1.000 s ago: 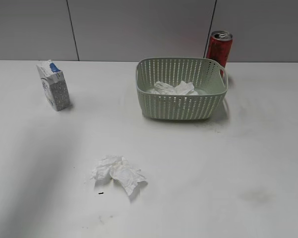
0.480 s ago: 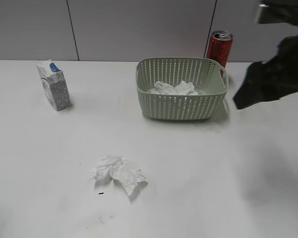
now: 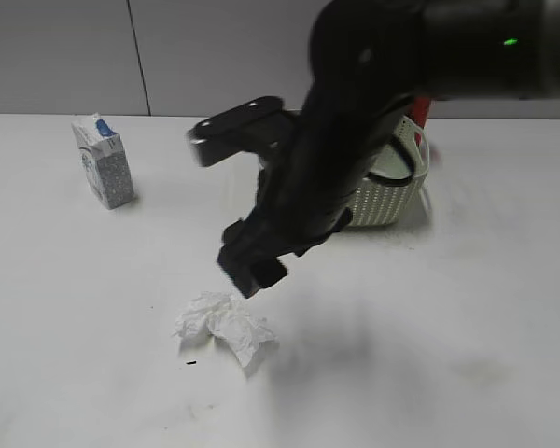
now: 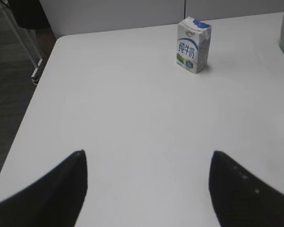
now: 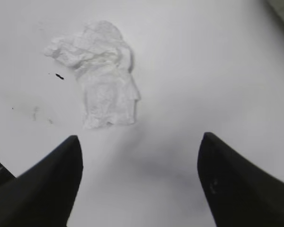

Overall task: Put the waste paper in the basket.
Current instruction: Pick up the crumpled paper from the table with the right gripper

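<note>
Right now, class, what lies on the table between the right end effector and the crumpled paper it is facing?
Nothing: the right wrist view shows only bare white table between the open right end effector and the crumpled paper.

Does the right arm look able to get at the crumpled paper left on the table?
Probably yes. The right claw is open and above the waste paper, which lies alone on the bare table, nothing between them.
</note>
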You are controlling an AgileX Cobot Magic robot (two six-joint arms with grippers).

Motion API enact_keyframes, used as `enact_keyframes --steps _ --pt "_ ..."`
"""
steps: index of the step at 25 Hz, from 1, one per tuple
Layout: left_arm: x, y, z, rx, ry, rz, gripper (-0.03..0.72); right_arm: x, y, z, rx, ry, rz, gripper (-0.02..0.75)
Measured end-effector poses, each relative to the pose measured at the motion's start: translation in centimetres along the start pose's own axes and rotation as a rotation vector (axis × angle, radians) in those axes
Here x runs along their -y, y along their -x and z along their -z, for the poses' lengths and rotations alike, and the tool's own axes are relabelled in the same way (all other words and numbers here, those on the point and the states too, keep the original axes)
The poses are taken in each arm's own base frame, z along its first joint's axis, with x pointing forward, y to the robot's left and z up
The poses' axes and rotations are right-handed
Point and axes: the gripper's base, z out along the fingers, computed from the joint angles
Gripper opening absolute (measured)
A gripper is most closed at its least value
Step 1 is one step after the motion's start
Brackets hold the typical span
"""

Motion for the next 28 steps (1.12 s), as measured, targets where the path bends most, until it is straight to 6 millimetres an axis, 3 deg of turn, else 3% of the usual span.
enact_keyframes --steps 7,12,17,20,23,26,28 --pt "0.0 -0.3 -1.2 0.035 0.003 0.005 0.589 -4.2 3.0 -5.9 -0.044 0.016 0.107 0.572" --pt "-0.1 -0.2 -1.2 0.046 0.004 0.005 0.589 -4.2 4.3 -9.3 -0.09 -0.004 0.101 0.572" --pt "-0.1 -0.3 -1.4 0.039 0.003 0.005 0.589 -3.5 3.5 -11.8 -0.186 -0.068 0.105 0.572" --pt "-0.1 -0.3 -1.4 0.039 0.003 0.005 0.58 -3.3 3.4 -12.1 -0.201 -0.076 0.102 0.562" --pt "-0.1 -0.3 -1.4 0.039 0.003 0.005 0.573 -3.3 3.4 -12.0 -0.209 -0.078 0.099 0.443" --pt "-0.1 -0.3 -1.4 0.039 0.003 0.005 0.571 -3.3 3.5 -11.9 -0.214 -0.08 0.1 0.165" --pt "-0.1 -0.3 -1.4 0.039 0.003 0.005 0.571 -3.4 3.9 -11.6 -0.216 -0.082 0.099 0.052"
